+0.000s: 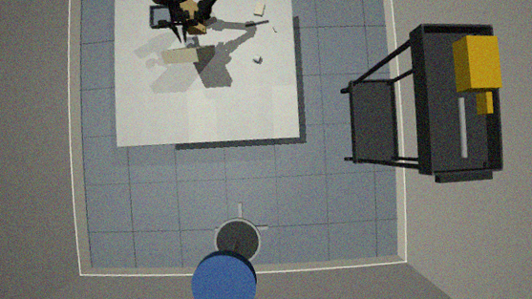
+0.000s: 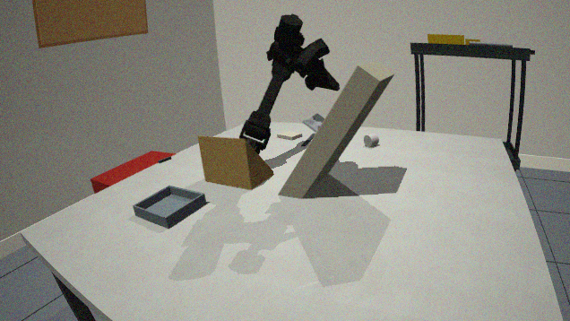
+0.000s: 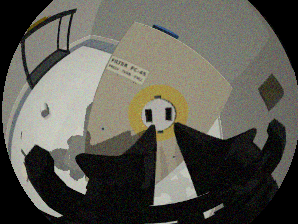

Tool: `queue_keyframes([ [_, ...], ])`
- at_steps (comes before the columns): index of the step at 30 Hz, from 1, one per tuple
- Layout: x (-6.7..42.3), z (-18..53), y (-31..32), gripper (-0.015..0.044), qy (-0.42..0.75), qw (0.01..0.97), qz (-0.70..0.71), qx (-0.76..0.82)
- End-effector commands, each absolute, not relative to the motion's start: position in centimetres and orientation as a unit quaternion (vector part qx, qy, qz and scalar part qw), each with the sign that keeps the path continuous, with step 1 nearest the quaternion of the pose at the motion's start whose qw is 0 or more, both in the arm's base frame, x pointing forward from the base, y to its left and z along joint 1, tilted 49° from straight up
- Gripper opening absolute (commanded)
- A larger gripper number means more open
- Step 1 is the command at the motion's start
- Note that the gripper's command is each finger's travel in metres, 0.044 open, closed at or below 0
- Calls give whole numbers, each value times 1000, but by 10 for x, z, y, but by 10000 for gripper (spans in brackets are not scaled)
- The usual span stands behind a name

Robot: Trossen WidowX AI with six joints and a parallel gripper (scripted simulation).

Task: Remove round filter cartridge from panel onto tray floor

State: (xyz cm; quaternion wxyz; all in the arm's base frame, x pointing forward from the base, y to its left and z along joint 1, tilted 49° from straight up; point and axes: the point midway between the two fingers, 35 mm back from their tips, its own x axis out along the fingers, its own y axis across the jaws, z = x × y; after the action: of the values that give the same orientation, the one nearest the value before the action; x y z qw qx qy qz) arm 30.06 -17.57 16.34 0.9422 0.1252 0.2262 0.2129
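The service panel is a tan slab leaning on the table. In the wrist view the round filter cartridge sits flush in it, white-faced with two dark slots and a yellow ring around it. My gripper hangs in the air in front of the panel, pointed at the cartridge and not touching it. Its fingers are drawn close together with only a narrow gap and hold nothing. The grey tray stands on the table left of the arm.
A brown wedge block stands by the arm's base. A small white cylinder and a flat beige block lie farther back. A red box sits beside the table, a dark rack at the right.
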Motion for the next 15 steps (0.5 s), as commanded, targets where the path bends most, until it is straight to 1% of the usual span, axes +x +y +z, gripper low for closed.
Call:
queue_keyframes([
  [1, 305, 160, -173, 98, 228, 942, 211, 126],
  [15, 320, 156, -162, 98, 223, 943, 211, 128],
])
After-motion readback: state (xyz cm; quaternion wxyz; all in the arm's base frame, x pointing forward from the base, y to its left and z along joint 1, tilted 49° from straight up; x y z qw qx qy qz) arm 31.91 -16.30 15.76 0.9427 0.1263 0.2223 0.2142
